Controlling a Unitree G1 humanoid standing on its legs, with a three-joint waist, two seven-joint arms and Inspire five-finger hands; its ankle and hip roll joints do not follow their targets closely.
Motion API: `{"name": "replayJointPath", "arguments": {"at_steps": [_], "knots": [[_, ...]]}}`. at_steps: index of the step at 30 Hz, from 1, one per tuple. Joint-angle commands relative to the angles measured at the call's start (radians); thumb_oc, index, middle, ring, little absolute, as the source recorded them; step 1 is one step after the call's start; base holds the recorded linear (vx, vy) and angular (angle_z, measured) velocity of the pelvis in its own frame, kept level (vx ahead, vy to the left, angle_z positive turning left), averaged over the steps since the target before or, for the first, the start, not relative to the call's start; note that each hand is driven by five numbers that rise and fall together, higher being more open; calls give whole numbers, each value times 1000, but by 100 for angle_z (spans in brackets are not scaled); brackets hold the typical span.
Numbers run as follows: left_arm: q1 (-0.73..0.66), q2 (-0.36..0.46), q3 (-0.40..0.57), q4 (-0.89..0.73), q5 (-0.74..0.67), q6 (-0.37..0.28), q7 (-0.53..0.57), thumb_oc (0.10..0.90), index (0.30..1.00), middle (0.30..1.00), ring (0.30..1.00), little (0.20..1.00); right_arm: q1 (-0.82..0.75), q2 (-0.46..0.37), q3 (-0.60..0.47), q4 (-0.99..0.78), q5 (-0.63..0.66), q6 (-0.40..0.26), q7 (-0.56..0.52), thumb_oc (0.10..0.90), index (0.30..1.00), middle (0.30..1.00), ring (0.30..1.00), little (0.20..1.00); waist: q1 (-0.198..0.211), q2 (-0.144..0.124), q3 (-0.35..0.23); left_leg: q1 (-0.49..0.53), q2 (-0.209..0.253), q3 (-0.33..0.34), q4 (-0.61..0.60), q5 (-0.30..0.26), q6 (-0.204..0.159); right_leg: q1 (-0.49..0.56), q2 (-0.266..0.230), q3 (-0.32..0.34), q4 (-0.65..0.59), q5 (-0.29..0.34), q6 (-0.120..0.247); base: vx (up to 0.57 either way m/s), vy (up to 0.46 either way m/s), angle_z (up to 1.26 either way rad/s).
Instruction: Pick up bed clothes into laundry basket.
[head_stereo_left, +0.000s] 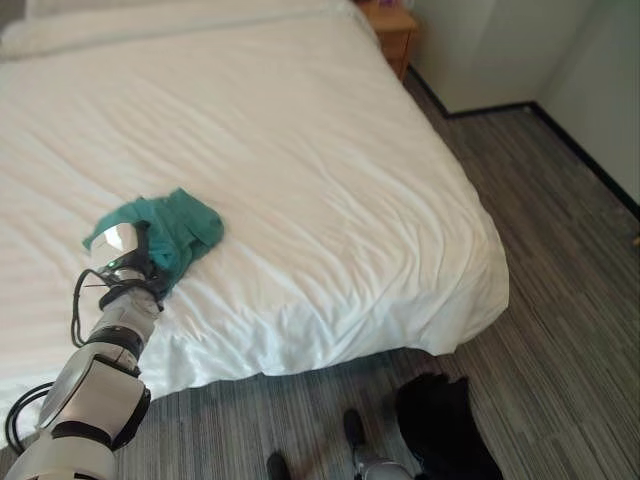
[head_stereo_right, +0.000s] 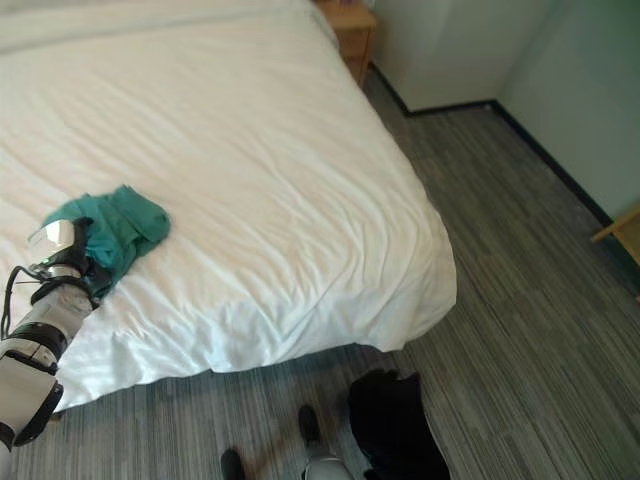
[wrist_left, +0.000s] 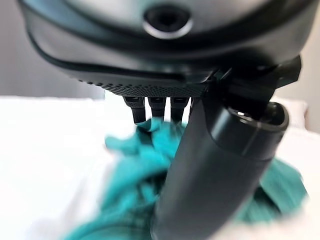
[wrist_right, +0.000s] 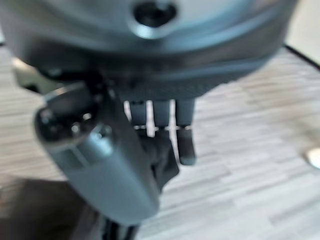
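A crumpled teal garment (head_stereo_left: 185, 228) lies on the white bed (head_stereo_left: 320, 150) near its front left edge. My left hand (head_stereo_left: 128, 250) rests on the garment's near side. In the left wrist view its fingers (wrist_left: 157, 107) dip into the teal cloth (wrist_left: 135, 170) with the thumb (wrist_left: 220, 165) apart from them. A black laundry basket (head_stereo_left: 440, 425) hangs low by the foot of the bed. My right hand (wrist_right: 160, 135) is at the basket, fingers curled round a dark part of it (wrist_right: 162, 165) above the striped floor.
A wooden nightstand (head_stereo_left: 395, 30) stands at the bed's far right corner. Grey striped carpet (head_stereo_left: 560, 300) runs along the bed's right side to the white wall with a dark skirting. Something wooden (head_stereo_right: 620, 232) juts in at the far right.
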Motion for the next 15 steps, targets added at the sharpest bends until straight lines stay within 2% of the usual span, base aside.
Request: {"name": "replayJointPath", "arguments": {"at_steps": [1,3,6,9,10,12,14,15], "knots": [[-72,4,7,110,75,-4,-86,400,300,300,300,300,-8,-80,23,11,51,-16,-24,400,300,300,300,300,-4,16,-19,-72,52,-29,-9,2,-73,-9,-19,-8,12,-57,182,-66,64,-2],[-57,-23,28,162,84,5,-111,400,300,300,300,300,-50,-70,18,5,76,-21,-23,400,300,300,300,300,-10,22,-25,-111,44,-19,-9,2,-66,-52,-14,-6,3,-45,182,-51,85,-8],[-77,3,28,164,95,9,-114,400,300,300,300,300,-57,-80,14,-15,91,-28,-18,400,300,300,300,300,-6,24,-26,-99,40,-9,-9,0,-66,-47,-11,3,3,-45,182,9,85,-17],[-188,135,9,70,95,3,-83,400,300,300,300,300,-14,-126,-29,-169,130,-62,1,400,300,300,300,300,-15,32,-29,-33,28,3,-9,-27,-69,-2,-10,17,7,-59,182,0,104,-29],[-188,135,9,70,95,3,-83,400,300,300,300,300,-14,-125,-30,-171,130,-61,1,400,300,300,300,300,-15,30,-29,-36,27,3,-9,-22,-69,-4,-12,17,5,-55,182,-2,72,-14],[-260,244,-2,-82,93,-6,-13,400,300,300,300,300,91,-137,-61,-373,101,-90,12,400,300,300,300,300,-31,37,-42,23,14,16,-9,-38,-73,37,-13,15,15,-60,182,12,103,-5],[-276,270,-2,-131,94,-5,9,400,300,300,300,300,120,-133,-67,-439,86,-95,17,400,300,300,300,300,-33,35,-43,34,12,23,-9,-36,-72,44,-14,17,15,-60,182,-14,56,-1],[-280,335,34,-297,82,0,62,400,300,300,300,300,187,-109,-90,-552,65,-102,25,400,300,300,300,300,-37,32,-37,68,15,38,-9,-44,-70,68,-12,18,27,-66,182,0,0,0]]}}
